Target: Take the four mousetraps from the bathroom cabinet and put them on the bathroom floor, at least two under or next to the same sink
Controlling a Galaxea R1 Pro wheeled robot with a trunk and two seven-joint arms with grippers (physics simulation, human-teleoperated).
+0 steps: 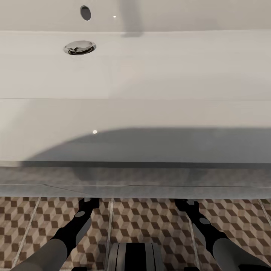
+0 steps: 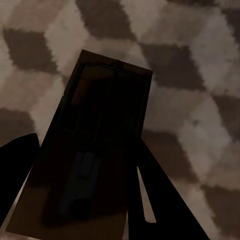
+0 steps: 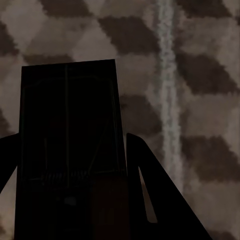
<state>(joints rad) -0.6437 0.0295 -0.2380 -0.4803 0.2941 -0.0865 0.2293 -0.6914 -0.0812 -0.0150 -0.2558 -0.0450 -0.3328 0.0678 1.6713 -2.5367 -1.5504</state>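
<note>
We're looking straight down over the white bathroom sink (image 1: 135,67), its chrome drain (image 1: 79,47) sitting in the basin and a small dark overflow hole (image 1: 85,12) on the back wall above it. A broad grey shadow falls across the sink's front face. Below its front edge comes the bathroom floor (image 1: 150,222), those brown-and-beige cube tiles with pale grout lines.

Both arms reach forward and down under that front edge. The left arm (image 1: 71,233) goes in on one side, the right arm (image 1: 205,229) on the other, and their tips vanish beneath the sink's lip in the head view. The robot's base (image 1: 135,256) sits between them at the bottom.

Over to the left wrist camera: the left end effector (image 2: 82,200) has a mousetrap (image 2: 100,140) between its dark fingers (image 2: 160,200), clamped on it, the brown board tilted, wire parts just visible in the gloom, cube tiles right behind it. Whether the board touches the floor, I can't tell.

And the right wrist camera gives the same story: the right end effector (image 3: 70,200) is closed on a second mousetrap (image 3: 70,130), the board very dark, held square between the fingers (image 3: 160,200). A pale grout line (image 3: 167,75) runs along the tiles just beside it. Contact with the floor can't be judged here either.
</note>
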